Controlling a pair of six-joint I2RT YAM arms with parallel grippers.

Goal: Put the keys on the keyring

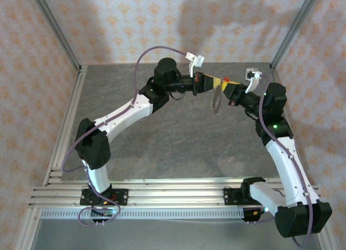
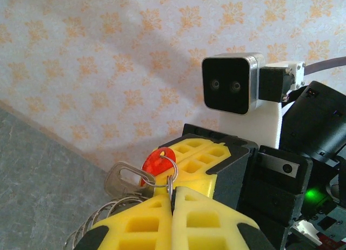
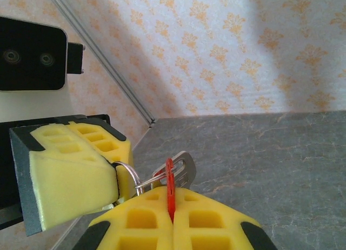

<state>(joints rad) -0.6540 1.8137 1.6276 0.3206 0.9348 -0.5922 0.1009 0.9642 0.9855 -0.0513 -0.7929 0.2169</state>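
Note:
Both grippers meet in mid-air above the back of the table. My left gripper (image 1: 208, 81) (image 2: 173, 193) is shut on a thin silver keyring (image 2: 171, 177) (image 3: 127, 177), pinched edge-on between its yellow fingers. A key with a red head (image 2: 158, 162) (image 3: 171, 185) (image 1: 226, 80) is clamped edge-on in my shut right gripper (image 1: 227, 89) (image 3: 173, 201). The ring's wire passes through the hole in the red head. A silver key (image 2: 121, 180) (image 3: 183, 164) hangs on the same ring. A pale loop of linked rings (image 1: 216, 101) (image 2: 100, 217) dangles below the grippers.
The grey table (image 1: 178, 142) lies well below both grippers. Patterned walls and metal frame posts (image 1: 57, 36) close in the back and sides. The right arm's wrist camera (image 2: 231, 83) sits just behind the fingers, and the left arm's camera (image 3: 30, 53) faces it.

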